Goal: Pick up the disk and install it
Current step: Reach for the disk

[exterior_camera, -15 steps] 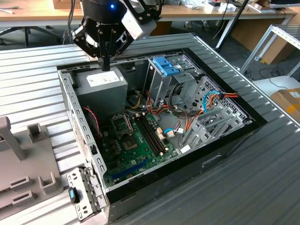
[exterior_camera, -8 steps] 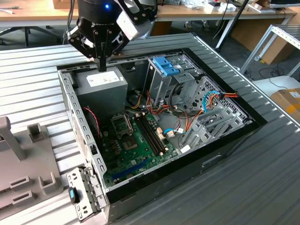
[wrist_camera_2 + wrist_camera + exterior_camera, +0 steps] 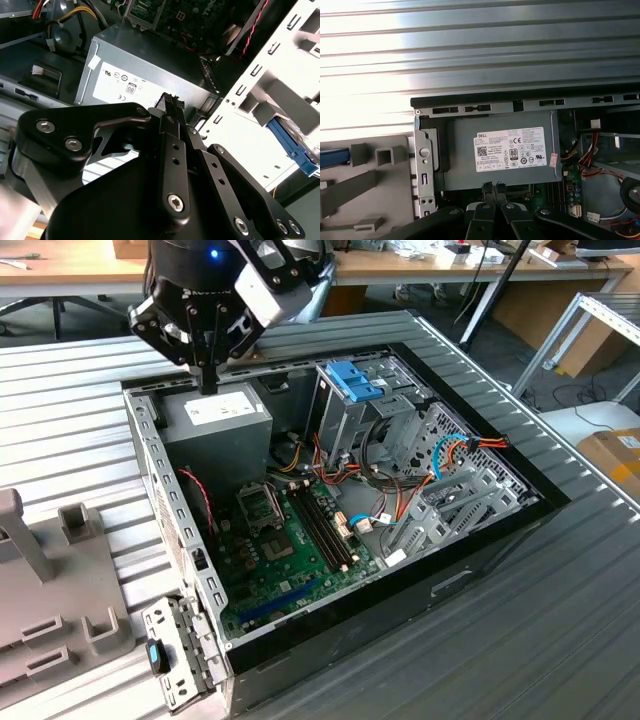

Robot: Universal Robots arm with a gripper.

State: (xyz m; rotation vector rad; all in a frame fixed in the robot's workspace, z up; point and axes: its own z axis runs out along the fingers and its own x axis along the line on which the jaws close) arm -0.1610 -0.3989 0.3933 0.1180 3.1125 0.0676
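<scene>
Plainly the gripper (image 3: pixel 207 380) hangs w/ jaws pinched together, empty, just over the power supply (image 3: pixel 218 415) inside the open PC case (image 3: pixel 470 560). The disk (image 3: pixel 332 156), going by its blue rail, lies outside the case on the grey fixture (image 3: pixel 385 200). Pickup & install both look not yet done, i.e. all left.
</scene>
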